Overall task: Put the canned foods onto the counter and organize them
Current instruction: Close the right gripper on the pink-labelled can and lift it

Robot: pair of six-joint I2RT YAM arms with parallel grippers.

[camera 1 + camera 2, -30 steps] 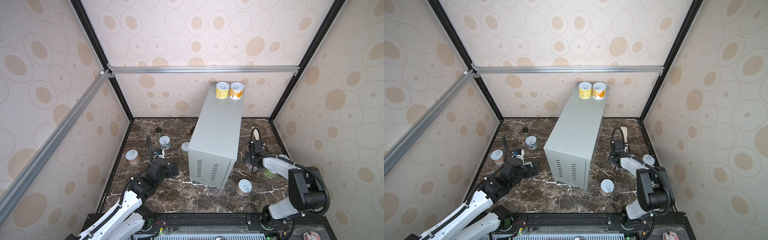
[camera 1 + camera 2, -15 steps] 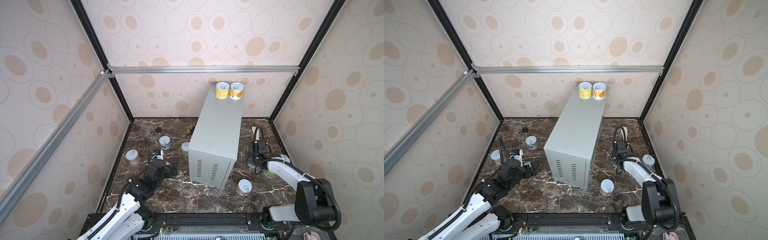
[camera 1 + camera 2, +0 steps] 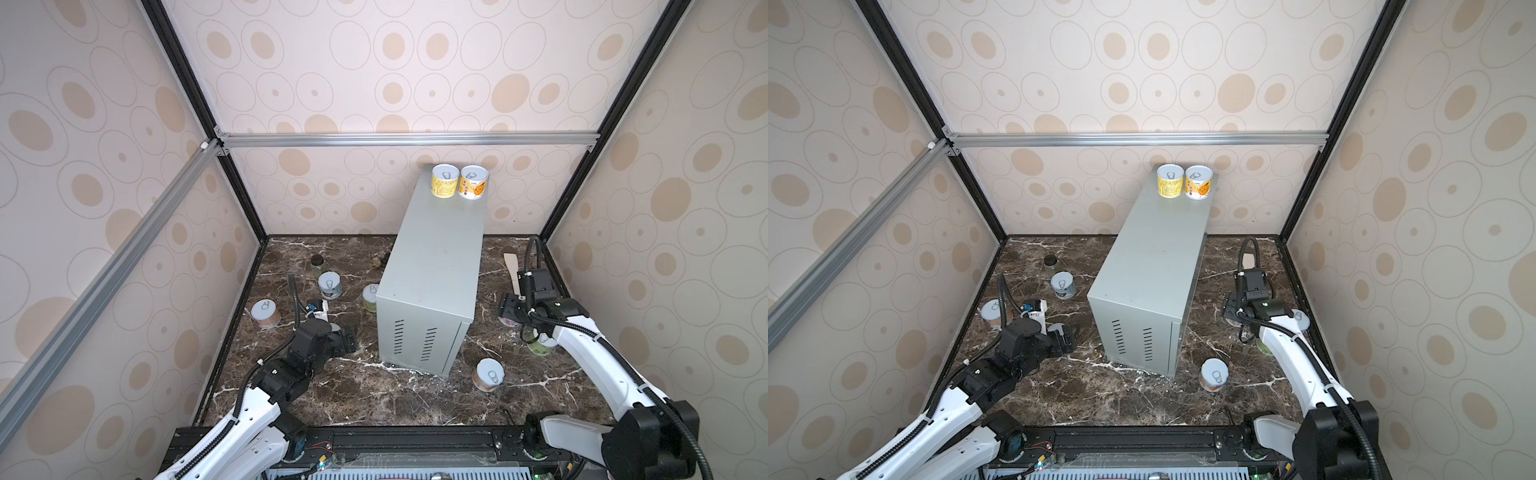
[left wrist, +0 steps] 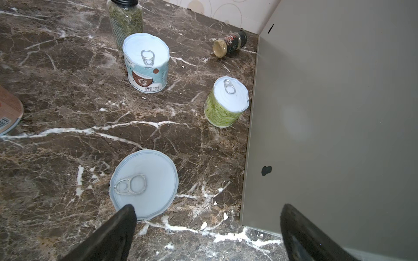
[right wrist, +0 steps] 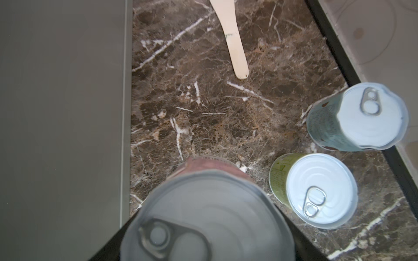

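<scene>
Cans on the counter: we see a yellow can (image 3: 444,179) and an orange-print can (image 3: 473,182), upright and touching, at the far end of the grey counter (image 3: 436,266).
Cans on the floor: left of the counter stand a white-blue can (image 3: 330,286), a green can (image 3: 370,296) just beside the counter's wall, and a tan-labelled can (image 3: 265,313) near the left wall. An orange-labelled can (image 3: 489,375) stands off the counter's near right corner.
Right claw: the right gripper (image 3: 510,308) is clamped on a pink-labelled can (image 5: 203,214), right of the counter.
Left claw: the left gripper (image 4: 207,210) has its fingers wide apart, holding nothing.
Surface: we see a dark brown marble floor (image 3: 374,399) with white veins.
Room: beige oval-print walls (image 3: 374,62) and an aluminium bar (image 3: 407,139) across the far side.
Left wrist view: we find a can lid (image 4: 143,184) beside one fingertip, which the arm partly hides in both top views.
Right wrist view only: we see the held can's pink label and a black finger on either side of it.
</scene>
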